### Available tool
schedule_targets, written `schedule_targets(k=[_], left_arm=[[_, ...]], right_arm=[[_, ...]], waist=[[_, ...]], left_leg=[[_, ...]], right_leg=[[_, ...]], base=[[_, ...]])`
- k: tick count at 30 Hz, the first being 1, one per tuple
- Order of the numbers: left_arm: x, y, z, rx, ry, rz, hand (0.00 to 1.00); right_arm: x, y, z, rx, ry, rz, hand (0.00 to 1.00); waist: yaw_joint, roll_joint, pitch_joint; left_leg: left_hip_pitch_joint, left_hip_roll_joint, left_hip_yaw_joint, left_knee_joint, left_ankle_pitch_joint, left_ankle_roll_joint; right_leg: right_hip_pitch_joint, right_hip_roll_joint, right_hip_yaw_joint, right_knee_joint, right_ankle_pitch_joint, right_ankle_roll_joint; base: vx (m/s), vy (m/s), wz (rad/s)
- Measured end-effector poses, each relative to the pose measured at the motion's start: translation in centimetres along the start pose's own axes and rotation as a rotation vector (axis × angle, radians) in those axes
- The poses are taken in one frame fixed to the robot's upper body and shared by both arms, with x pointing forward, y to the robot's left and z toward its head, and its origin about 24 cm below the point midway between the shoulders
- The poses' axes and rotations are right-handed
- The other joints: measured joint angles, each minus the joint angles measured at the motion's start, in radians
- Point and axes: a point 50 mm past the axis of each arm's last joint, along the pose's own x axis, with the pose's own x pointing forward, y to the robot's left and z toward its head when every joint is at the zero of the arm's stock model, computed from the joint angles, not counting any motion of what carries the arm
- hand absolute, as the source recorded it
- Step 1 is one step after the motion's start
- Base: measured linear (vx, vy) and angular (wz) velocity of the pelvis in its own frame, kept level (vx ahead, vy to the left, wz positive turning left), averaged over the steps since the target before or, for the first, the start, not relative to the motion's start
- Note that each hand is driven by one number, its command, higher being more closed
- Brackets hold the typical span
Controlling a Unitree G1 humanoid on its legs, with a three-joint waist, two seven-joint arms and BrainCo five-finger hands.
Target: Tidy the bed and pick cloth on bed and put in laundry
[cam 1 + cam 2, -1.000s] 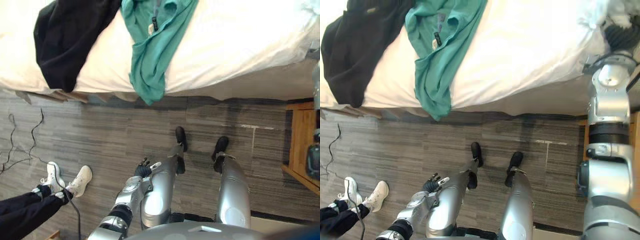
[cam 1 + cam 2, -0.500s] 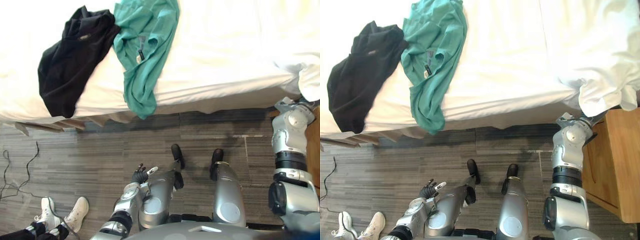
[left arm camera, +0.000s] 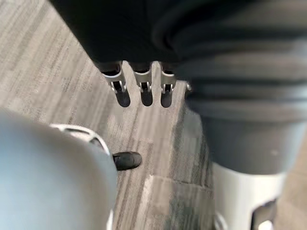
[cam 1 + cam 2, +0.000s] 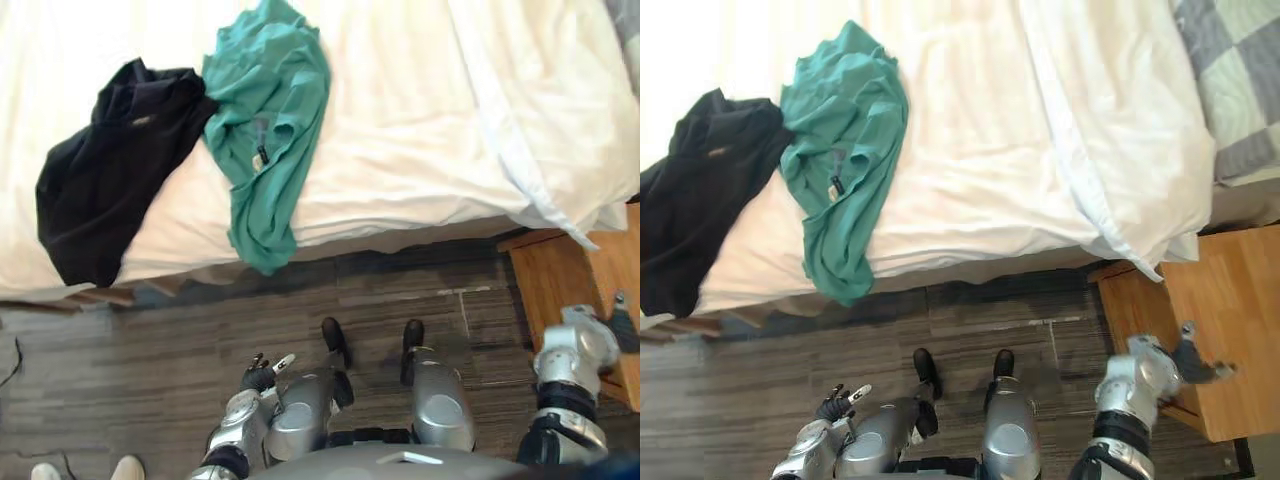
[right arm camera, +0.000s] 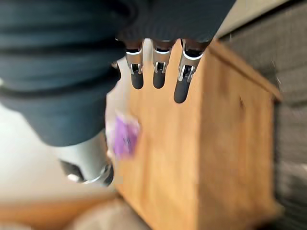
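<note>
Grey plank floor [image 4: 150, 360] runs below the bed [image 4: 400, 150], whose white sheet spans the upper frame; a person's white shoes [image 4: 128, 466] show at the bottom left edge. Upper left: black garment [image 4: 110, 205] lies on the sheet, its lower end draped over the near edge. Touching it on the right is the teal garment [image 4: 265, 130], bunched at the top, with its tail hanging over the same edge. Both cloths are on the bed and neither is lifted. Bottom, left of centre: left hand [image 4: 258, 378] hangs low, well apart from the bed, fingers [image 3: 144, 91] straight and relaxed, holding nothing. Right of centre: rumpled white duvet [image 4: 540, 120] folds over the bed's corner. Far right: right hand [image 4: 1190, 358] hovers above the wooden nightstand [image 4: 1240, 300], fingers [image 5: 156, 72] straight, loosely apart, empty. Judgement: the step in hand is tidying the bedding at the right corner. Afterwards, bring yourself close and square to the teal garment before you reach. Take it at the bunched upper part, not the dangling tail, so it lifts as one bundle. Watch the seam where it meets the black garment, since a low drag would likely pull both. Keep your right arm clear of the nightstand as you turn.
</note>
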Motion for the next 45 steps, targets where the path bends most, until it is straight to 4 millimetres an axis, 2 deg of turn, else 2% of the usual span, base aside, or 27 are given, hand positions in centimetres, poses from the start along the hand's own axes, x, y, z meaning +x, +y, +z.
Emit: schedule_targets(k=[1, 2, 5, 8, 9, 11, 13, 14, 16, 17, 18, 19, 21, 24, 26, 30, 34, 36, 37, 41, 45], left_arm=[[0.0, 0.1, 0.0, 0.001, 0.003, 0.001, 0.0], [0.0, 0.1, 0.0, 0.001, 0.006, 0.001, 0.0], [-0.1, 0.3, 0.0, -0.005, 0.007, 0.005, 0.0], [-0.1, 0.4, 0.0, 0.0, 0.02, 0.004, 0.0], [-0.1, 0.6, 0.2, 0.015, 0.022, 0.004, 0.0], [-0.2, 0.6, 0.3, 0.021, 0.026, 0.001, 0.0], [-0.2, 0.7, 0.4, 0.023, 0.031, -0.001, 0.0], [-0.2, 0.7, 0.4, 0.024, 0.031, -0.001, 0.0], [-0.2, 0.7, 0.7, 0.03, 0.025, -0.008, 0.0], [-0.2, 0.7, 0.7, 0.03, 0.024, -0.009, 0.0], [-0.1, 0.6, 0.8, 0.032, 0.019, -0.015, 0.0], [-0.1, 0.5, 0.9, 0.034, 0.018, -0.017, 0.0], [-0.1, 0.1, 0.9, 0.045, 0.017, -0.037, 0.0], [-0.1, -0.1, 0.8, 0.046, 0.025, -0.047, 0.0], [0.0, -0.4, 0.9, 0.046, 0.022, -0.055, 0.0], [0.2, -1.4, 1.8, 0.026, 0.004, -0.08, 0.0], [0.2, -3.9, 3.1, -0.011, -0.038, -0.15, 0.0], [0.2, -5.0, 3.8, -0.009, -0.062, -0.19, 0.0], [0.2, -5.4, 4.3, -0.019, -0.072, -0.202, 0.0], [0.2, -5.6, 4.7, -0.067, -0.088, -0.212, 0.0], [0.1, -6.0, 5.0, -0.095, -0.119, -0.234, 0.0]], right_arm=[[0.1, -0.1, 0.2, 0.002, -0.008, 0.002, 0.0], [0.1, 0.0, 0.6, 0.014, -0.019, 0.01, 1.0], [0.0, 1.0, 2.1, 0.049, -0.065, 0.097, 1.0], [-0.1, 2.8, 4.3, 0.035, -0.153, 0.269, 1.0], [-0.3, 4.5, 5.9, 0.043, -0.204, 0.377, 1.0], [-0.5, 6.2, 7.4, 0.041, -0.243, 0.486, 1.0], [-1.8, 10.3, 11.0, 0.117, -0.293, 0.713, 1.0], [-2.1, 11.1, 11.7, 0.139, -0.29, 0.757, 1.0], [-3.8, 15.3, 15.2, 0.241, -0.272, 0.965, 1.0], [-4.1, 15.9, 15.8, 0.257, -0.271, 0.999, 1.0], [-5.5, 17.8, 17.4, 0.312, -0.26, 1.095, 1.0], [-6.1, 18.3, 17.9, 0.328, -0.258, 1.128, 1.0], [-8.9, 20.6, 20.8, 0.413, -0.261, 1.294, 1.0], [-10.9, 21.7, 21.8, 0.508, -0.195, 1.418, 1.0], [-11.8, 22.1, 22.0, 0.55, -0.158, 1.466, 1.0], [-14.4, 21.8, 23.8, 0.662, -0.166, 1.579, 1.0], [-17.7, 21.3, 26.9, 0.807, -0.242, 1.654, 1.0], [-18.3, 20.7, 27.6, 0.861, -0.272, 1.663, 1.0], [-18.4, 20.5, 27.8, 0.896, -0.271, 1.652, 1.0], [-18.0, 20.4, 27.3, 0.998, -0.232, 1.606, 1.0], [-16.0, 20.0, 27.1, 1.1, -0.196, 1.536, 1.0]], waist=[[0.001, -0.003, 0.0], [0.002, -0.005, -0.001], [0.001, -0.007, -0.003], [0.004, -0.008, -0.004], [0.005, -0.01, -0.003], [0.005, -0.01, -0.003], [0.004, -0.008, -0.003], [0.003, -0.007, -0.004], [0.004, -0.001, -0.004], [0.005, 0.001, -0.004], [0.01, 0.01, -0.004], [0.01, 0.014, -0.003], [0.027, 0.052, -0.001], [0.052, 0.083, 0.006], [0.062, 0.09, 0.007], [0.077, 0.106, 0.012], [0.081, 0.123, 0.018], [0.073, 0.132, 0.019], [0.068, 0.133, 0.019], [0.069, 0.134, 0.019], [0.081, 0.134, 0.018]], left_leg=[[0.007, 0.002, 0.0, -0.001, -0.003, -0.001], [0.009, 0.003, 0.0, -0.002, -0.005, -0.001], [0.009, 0.003, -0.001, -0.005, -0.011, -0.001], [0.009, 0.001, -0.006, -0.002, -0.009, 0.007], [0.007, 0.001, -0.008, 0.0, -0.009, 0.007], [0.003, 0.001, -0.01, 0.003, -0.009, 0.007], [-0.037, 0.003, -0.017, 0.039, -0.019, 0.01], [-0.046, 0.004, -0.018, 0.047, -0.021, 0.011], [-0.091, 0.006, -0.034, 0.081, -0.022, 0.012], [-0.1, 0.006, -0.034, 0.087, -0.022, 0.012], [-0.129, 0.008, -0.036, 0.109, -0.024, 0.014], [-0.138, 0.008, -0.036, 0.117, -0.025, 0.016], [-0.192, 0.008, -0.039, 0.148, -0.032, 0.025], [-0.247, 0.005, -0.041, 0.179, -0.033, 0.027], [-0.289, 0.001, -0.041, 0.195, -0.032, 0.029], [-0.388, -0.006, -0.036, 0.232, -0.024, 0.036], [-0.491, -0.007, 0.007, 0.259, -0.021, 0.031], [-0.526, 0.009, 0.069, 0.259, -0.017, 0.031], [-0.555, 0.015, 0.1, 0.258, -0.004, 0.042], [-0.618, 0.015, 0.129, 0.26, 0.012, 0.054], [-0.661, 0.015, 0.151, 0.267, 0.015, 0.059]], right_leg=[[0.008, 0.002, -0.002, -0.004, 0.0, 0.0], [0.012, 0.003, -0.002, -0.007, 0.0, 0.0], [0.018, 0.005, -0.004, -0.016, 0.003, 0.003], [0.023, 0.004, -0.007, -0.021, 0.004, 0.004], [0.023, 0.003, -0.01, -0.023, 0.004, 0.004], [0.023, 0.003, -0.012, -0.023, 0.004, 0.004], [0.0, -0.001, -0.016, -0.019, 0.005, 0.004], [-0.006, -0.002, -0.017, -0.017, 0.005, 0.004], [-0.039, -0.008, -0.03, -0.001, 0.004, 0.003], [-0.047, -0.01, -0.031, 0.004, 0.004, 0.003], [-0.069, -0.013, -0.031, 0.015, 0.004, 0.002], [-0.076, -0.014, -0.031, 0.018, 0.004, 0.002], [-0.129, -0.022, -0.028, 0.048, 0.002, 0.0], [-0.193, -0.038, -0.028, 0.1, -0.01, -0.012], [-0.247, -0.053, -0.027, 0.15, -0.027, -0.016], [-0.376, -0.086, -0.024, 0.257, -0.061, -0.031], [-0.519, -0.114, 0.003, 0.346, -0.078, -0.046], [-0.568, -0.127, 0.002, 0.367, -0.08, -0.049], [-0.61, -0.132, 0.005, 0.38, -0.08, -0.05], [-0.698, -0.135, 0.026, 0.401, -0.079, -0.052], [-0.762, -0.137, 0.047, 0.42, -0.079, -0.053]], base=[[0.0, 0.0, 0.0], [0.0, 0.0, 0.0], [0.01, 0.002, 0.01], [0.04, 0.006, 0.05], [0.05, 0.006, 0.07], [0.03, 0.003, 0.06], [0.01, -0.007, 0.09], [0.01, -0.022, 0.14], [0.01, -0.025, 0.22], [-0.01, -0.024, 0.2], [-0.02, -0.014, 0.11], [-0.04, -0.021, 0.1], [-0.05, -0.005, 0.05], [-0.05, -0.001, 0.08], [-0.07, -0.025, 0.16], [-0.07, -0.036, 0.16], [-0.06, -0.043, 0.05], [-0.04, -0.05, 0.2], [-0.03, -0.052, 0.23], [-0.04, -0.025, 0.04], [0.0, -0.004, -0.01]])
